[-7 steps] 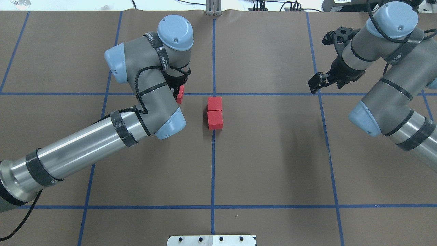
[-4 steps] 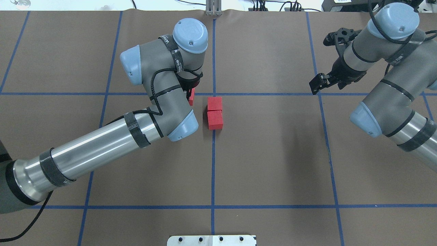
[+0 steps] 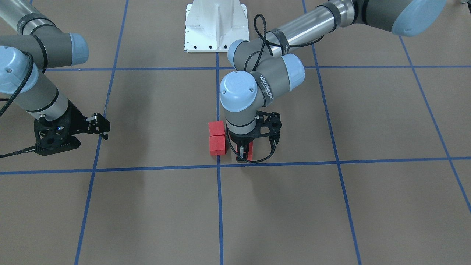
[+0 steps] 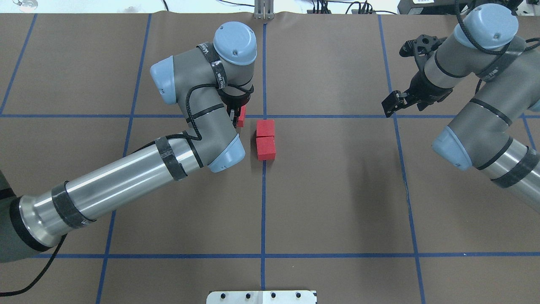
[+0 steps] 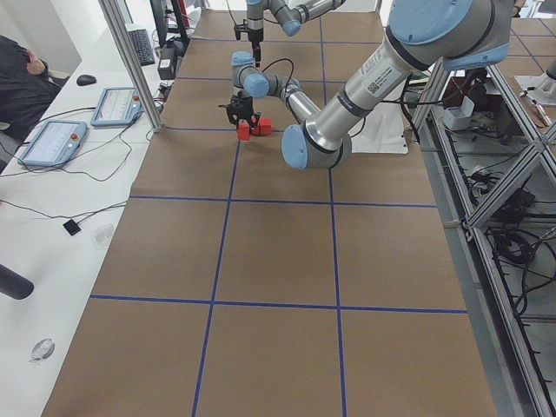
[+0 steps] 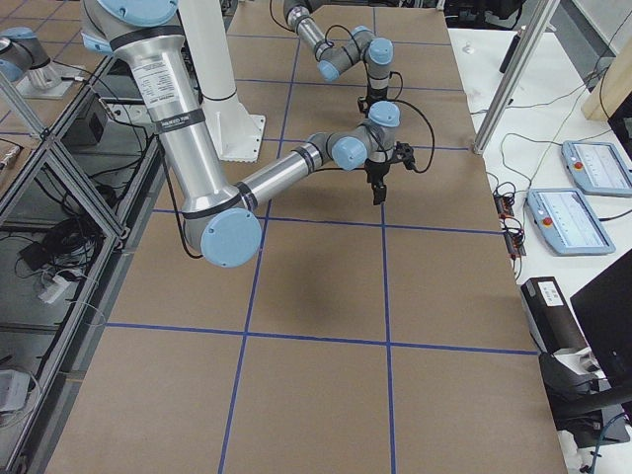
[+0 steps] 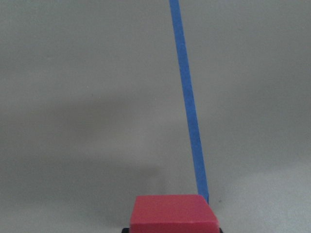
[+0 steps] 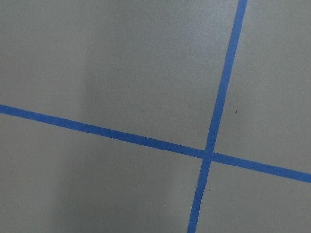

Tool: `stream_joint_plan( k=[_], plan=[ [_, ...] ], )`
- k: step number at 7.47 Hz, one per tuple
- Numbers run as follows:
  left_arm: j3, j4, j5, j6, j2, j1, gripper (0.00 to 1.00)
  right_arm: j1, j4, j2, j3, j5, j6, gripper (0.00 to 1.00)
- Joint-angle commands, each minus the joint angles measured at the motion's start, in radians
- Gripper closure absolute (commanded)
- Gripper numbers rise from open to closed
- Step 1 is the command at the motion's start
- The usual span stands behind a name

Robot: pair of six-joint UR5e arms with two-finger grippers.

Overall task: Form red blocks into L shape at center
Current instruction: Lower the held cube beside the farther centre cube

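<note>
**At the center crossing: third block poised to close the L**

Just beside the center [image 4: 264, 116], two red blocks [image 4: 265, 147] sit touching in a short column on the blue line [image 4: 263, 202]. The left claw [image 4: 237, 117] is clamped on the third block [image 4: 241, 116], low and just left of the column's far end, with a small gap showing. Whether it rests on the table [image 4: 337, 190] I cannot tell. The job now, I'd say, is to slide it sideways until it sits flush against the end block, faces square and edges aligned. Go gently so the pair isn't nudged off line, then release and lift straight up. The right claw [image 4: 390, 103] hangs well apart, fingers parted, empty.
</note>
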Motion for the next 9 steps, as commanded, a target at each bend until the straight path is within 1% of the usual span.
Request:
stream_joint_plan(
  k=[1, 9],
  plan=[
    [0.007, -0.016, -0.004, -0.001, -0.001, 0.008, 1.0, 0.0, 0.0, -0.001, -0.001, 0.0, 0.0, 0.01],
    [0.005, -0.014, -0.007, -0.002, 0.001, 0.036, 1.0, 0.0, 0.0, 0.005, -0.001, 0.0, 0.002, 0.01]
  ],
)
